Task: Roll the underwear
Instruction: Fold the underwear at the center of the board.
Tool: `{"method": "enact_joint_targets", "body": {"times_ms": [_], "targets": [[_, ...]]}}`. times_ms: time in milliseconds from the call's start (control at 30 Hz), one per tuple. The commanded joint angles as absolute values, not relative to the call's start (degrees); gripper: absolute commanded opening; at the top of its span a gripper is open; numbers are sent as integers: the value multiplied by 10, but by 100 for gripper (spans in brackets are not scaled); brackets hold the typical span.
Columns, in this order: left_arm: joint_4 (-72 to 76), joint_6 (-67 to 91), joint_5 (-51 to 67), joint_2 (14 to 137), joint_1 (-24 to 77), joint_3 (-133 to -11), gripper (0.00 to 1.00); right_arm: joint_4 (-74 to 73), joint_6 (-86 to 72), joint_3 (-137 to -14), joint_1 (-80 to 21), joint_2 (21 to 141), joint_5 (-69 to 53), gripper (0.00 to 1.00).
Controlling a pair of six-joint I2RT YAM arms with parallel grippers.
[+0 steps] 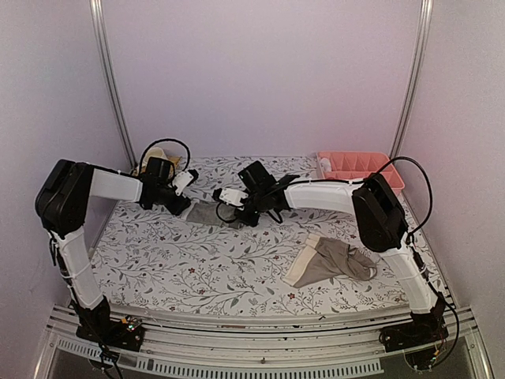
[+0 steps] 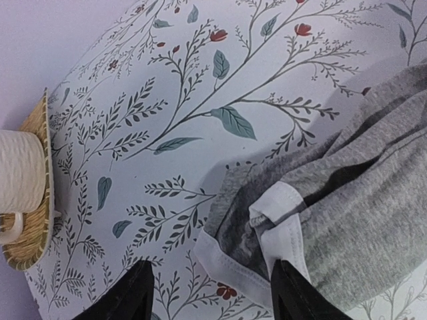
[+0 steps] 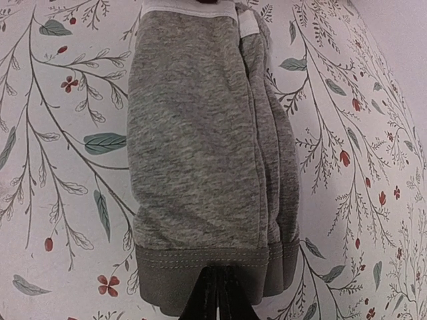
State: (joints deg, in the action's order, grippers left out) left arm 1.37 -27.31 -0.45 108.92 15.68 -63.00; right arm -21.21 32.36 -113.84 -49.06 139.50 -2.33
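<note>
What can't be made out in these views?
Top view: fingertips of left gripper and right gripper, hidden under their own wrists.
Left wrist view: the grey brief runs off the right edge; the white object in the wicker basket is cut by the left edge.
Right wrist view: shut fingers cropped by the bottom edge; grip depth unclear.
Top view: pink tray contents, too small.

The bench has a white cover printed with leafy sprigs and small red flowers. The grey briefs, white-edged and bunched in folds, lie toward its back middle. The taupe briefs (cream waistband at their left end) lie well to the right of the grey briefs and nearer the front. A pink tray sits far to the right of the grey briefs at the back edge. A woven basket sits behind them to the left.
</note>
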Motion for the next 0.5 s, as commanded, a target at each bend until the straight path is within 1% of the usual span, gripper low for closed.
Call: {"method": "enact_joint_targets", "body": {"times_ms": [0,200,267,467], "targets": [[6,-266,-1,1106,149,-648,62,-192,321,-1170,-486,1417,-20,4],[12,-264,-14,1109,145,-655,65,-196,312,-1178,-482,1435,1,4],[16,-261,-18,1104,142,-656,69,-200,311,-1178,-478,1441,6,4],[33,-264,-21,1066,141,-644,78,-214,298,-1185,-470,1459,34,5]]}}
